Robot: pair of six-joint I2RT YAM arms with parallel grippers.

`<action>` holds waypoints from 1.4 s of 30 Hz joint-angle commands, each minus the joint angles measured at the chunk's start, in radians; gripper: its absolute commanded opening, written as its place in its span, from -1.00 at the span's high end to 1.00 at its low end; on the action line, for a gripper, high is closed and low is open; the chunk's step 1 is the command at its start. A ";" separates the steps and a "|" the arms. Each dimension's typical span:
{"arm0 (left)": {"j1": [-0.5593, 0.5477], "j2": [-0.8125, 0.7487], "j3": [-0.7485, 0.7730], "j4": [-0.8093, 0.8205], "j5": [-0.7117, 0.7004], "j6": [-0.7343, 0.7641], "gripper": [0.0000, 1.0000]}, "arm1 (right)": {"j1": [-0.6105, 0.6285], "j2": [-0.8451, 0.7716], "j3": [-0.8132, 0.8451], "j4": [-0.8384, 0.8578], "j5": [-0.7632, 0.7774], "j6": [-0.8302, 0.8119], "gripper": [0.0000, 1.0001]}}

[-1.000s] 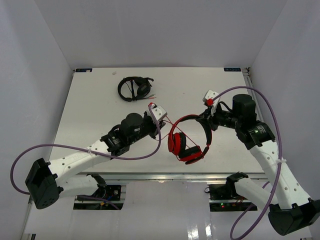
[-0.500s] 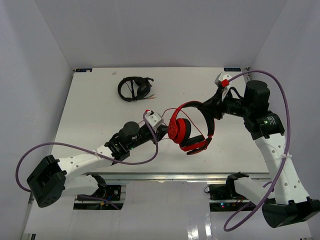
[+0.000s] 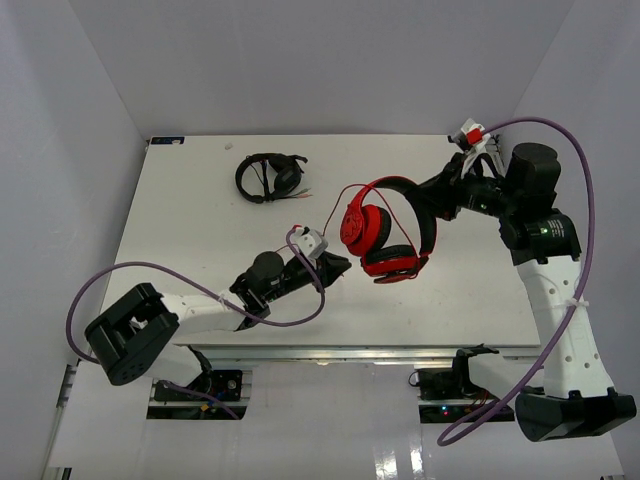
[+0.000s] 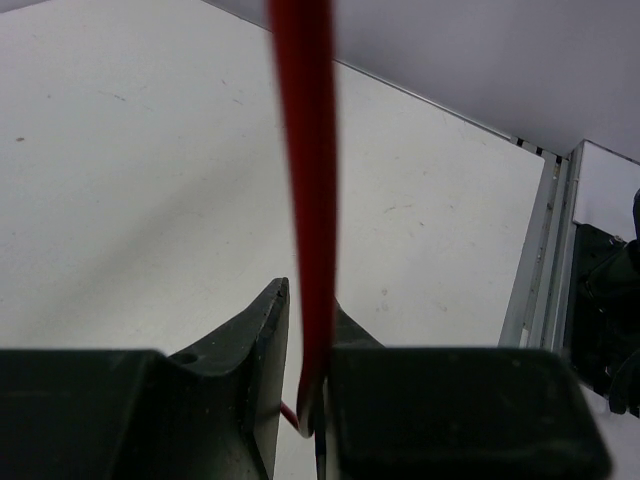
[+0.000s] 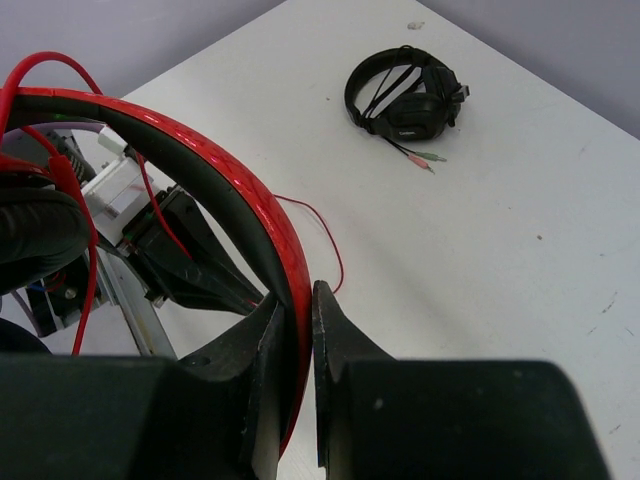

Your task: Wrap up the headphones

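Right claw [image 5: 298, 310] clamped tight on headband of red over-ear headphones with black-padded cups [image 3: 360, 225], raised centre-right over white desk [image 3: 180, 220]. Left claw [image 4: 310, 300] pinches thin red cable [image 4: 305, 150]. 1 black headset [image 3: 270, 177] upper left; desk's left edge open.

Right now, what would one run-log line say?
right gripper: shut on headband of red headphones, held aloft | left gripper: shut on red cable | black headphones: lying apart, untouched
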 commanded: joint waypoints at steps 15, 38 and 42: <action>0.007 0.106 -0.062 0.240 0.057 -0.081 0.85 | -0.074 0.026 0.086 0.119 0.001 0.214 0.85; -0.179 0.089 0.165 -0.248 -0.083 -0.104 0.99 | 0.039 0.015 -0.182 0.343 0.791 0.444 0.85; -0.190 0.056 0.195 -0.325 -0.093 -0.102 0.99 | 0.058 0.043 -0.233 0.413 0.921 0.397 0.85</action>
